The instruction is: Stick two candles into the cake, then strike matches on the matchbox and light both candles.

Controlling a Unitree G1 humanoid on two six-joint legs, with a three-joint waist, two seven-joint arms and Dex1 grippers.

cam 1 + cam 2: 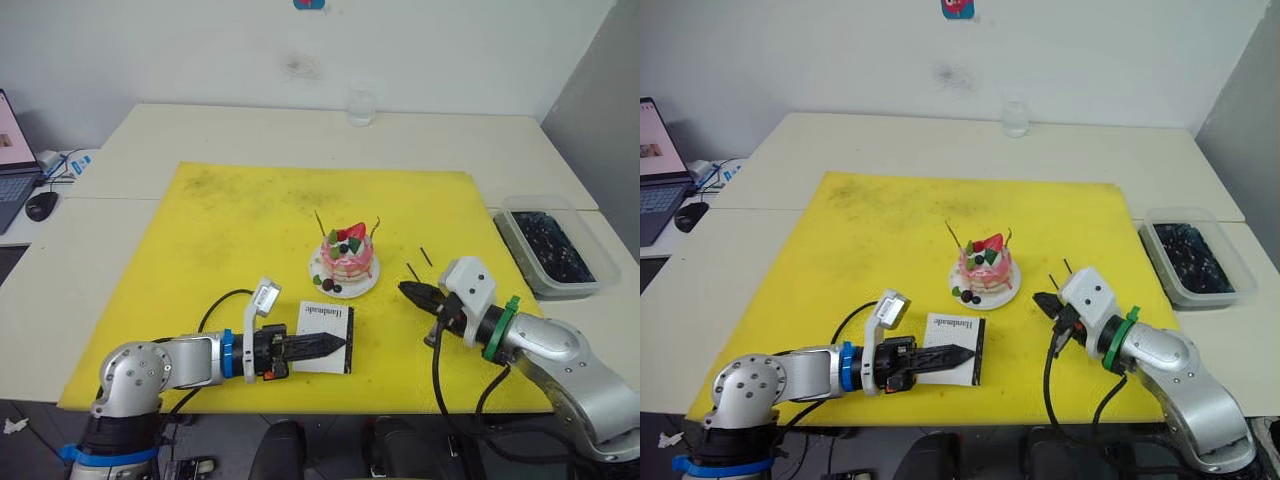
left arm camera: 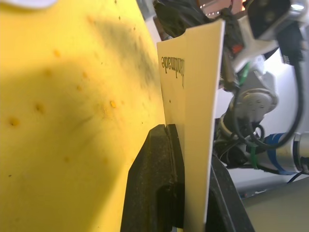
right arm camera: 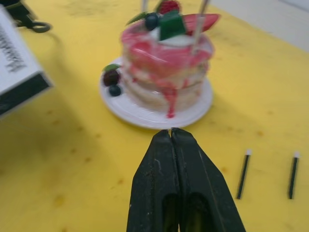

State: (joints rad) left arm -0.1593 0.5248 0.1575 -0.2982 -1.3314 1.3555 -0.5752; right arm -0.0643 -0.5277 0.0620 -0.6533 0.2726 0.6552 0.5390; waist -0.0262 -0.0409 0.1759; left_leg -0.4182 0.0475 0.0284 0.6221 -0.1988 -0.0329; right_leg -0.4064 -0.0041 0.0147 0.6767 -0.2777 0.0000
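Matchbox clamped edgewise in left hand, its far end half hidden; right hand pressed together, empty.

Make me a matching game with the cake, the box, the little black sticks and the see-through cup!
Things:
1. small round pink-frosted cake
2. flat white rectangular matchbox
3. two short black matches
4. clear plastic cup

Places or states:
A. pinched between the left gripper's fingers
B. lying on the yellow mat, untouched
C. at the table's far edge
D. on a white plate, two thin candles in it

Pairs: 1-D, 2-A, 3-B, 4-C
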